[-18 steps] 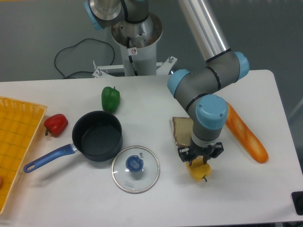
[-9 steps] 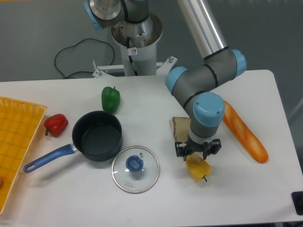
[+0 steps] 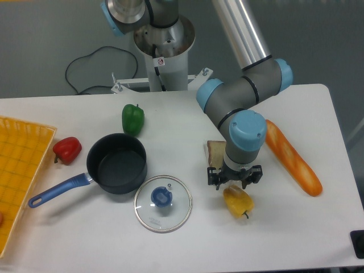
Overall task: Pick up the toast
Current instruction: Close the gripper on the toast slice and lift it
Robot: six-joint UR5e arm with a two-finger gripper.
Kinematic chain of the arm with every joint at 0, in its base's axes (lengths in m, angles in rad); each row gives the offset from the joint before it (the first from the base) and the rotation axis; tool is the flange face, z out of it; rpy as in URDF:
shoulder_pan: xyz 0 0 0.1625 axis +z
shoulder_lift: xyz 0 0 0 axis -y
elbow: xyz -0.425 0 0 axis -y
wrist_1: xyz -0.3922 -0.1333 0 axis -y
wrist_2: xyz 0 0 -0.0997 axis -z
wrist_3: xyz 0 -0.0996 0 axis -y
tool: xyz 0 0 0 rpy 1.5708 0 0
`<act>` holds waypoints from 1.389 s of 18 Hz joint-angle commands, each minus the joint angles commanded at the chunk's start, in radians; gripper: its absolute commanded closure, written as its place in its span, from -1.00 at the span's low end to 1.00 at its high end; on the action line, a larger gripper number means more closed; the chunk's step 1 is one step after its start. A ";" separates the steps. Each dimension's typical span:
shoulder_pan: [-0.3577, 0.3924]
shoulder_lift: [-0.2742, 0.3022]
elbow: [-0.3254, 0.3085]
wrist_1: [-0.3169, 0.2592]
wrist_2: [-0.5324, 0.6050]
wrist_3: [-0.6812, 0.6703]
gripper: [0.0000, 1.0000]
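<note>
Toast (image 3: 215, 153) lies flat, mostly under the gripper (image 3: 234, 181); likely light, stiff, crumbly; pinch opposite crusts; finger spread unclear.

Your arm has shifted toward the left of the picture and slightly up the bench over the last second. The claw (image 3: 234, 177) still overlaps the yellow pepper (image 3: 238, 201), which it overlapped a second ago; the pepper's top is partly hidden. The wrist now covers more of the toast (image 3: 214, 154), leaving only a narrow strip at its left edge visible (earlier, a broader portion showed). The baguette (image 3: 292, 158) shows more of its upper end now that the blue wrist cap has moved off it.
</note>
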 joint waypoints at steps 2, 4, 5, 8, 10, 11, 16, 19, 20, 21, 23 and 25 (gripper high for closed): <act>0.000 0.000 0.003 -0.002 -0.002 -0.002 -0.17; 0.002 0.000 0.003 -0.002 -0.003 0.000 -0.05; 0.002 -0.002 0.002 -0.003 -0.005 0.000 0.05; 0.002 -0.002 0.003 -0.002 -0.008 -0.002 0.18; 0.003 -0.003 0.008 -0.003 -0.009 -0.002 0.28; 0.003 -0.003 0.009 -0.003 -0.012 -0.002 0.36; 0.009 -0.002 0.009 -0.005 -0.023 -0.002 0.68; 0.011 0.003 0.011 -0.006 -0.029 0.000 0.76; 0.014 0.006 0.014 -0.009 -0.029 0.002 0.76; 0.015 0.008 0.020 -0.014 -0.031 0.002 0.76; 0.017 0.009 0.035 -0.031 -0.043 0.002 0.76; 0.018 0.021 0.052 -0.055 -0.057 0.002 0.76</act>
